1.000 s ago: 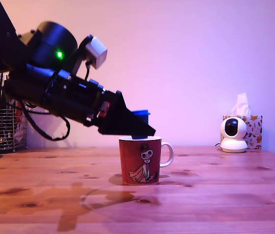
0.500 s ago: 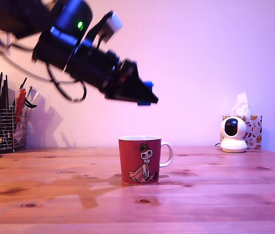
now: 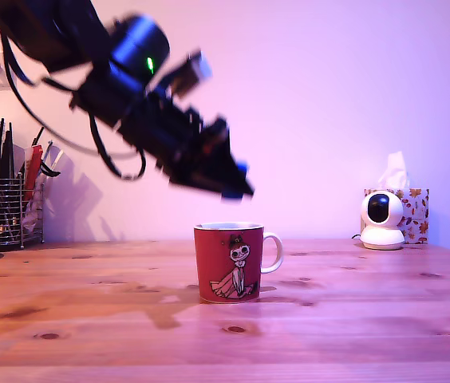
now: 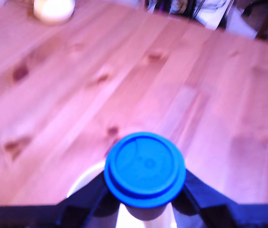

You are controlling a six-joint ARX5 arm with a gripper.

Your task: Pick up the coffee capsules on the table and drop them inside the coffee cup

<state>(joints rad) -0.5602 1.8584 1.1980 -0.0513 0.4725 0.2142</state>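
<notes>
We see a wide wooden tabletop (image 3: 369, 319) with the arm (image 3: 129, 104) slanting down from the exterior view's upper left. The red mug (image 3: 229, 262) stands mid-table, directly below the gripper (image 3: 237, 187). Its jaws pinch the blue capsule (image 4: 144, 169) from both sides, in the air above the mug's white rim.
</notes>
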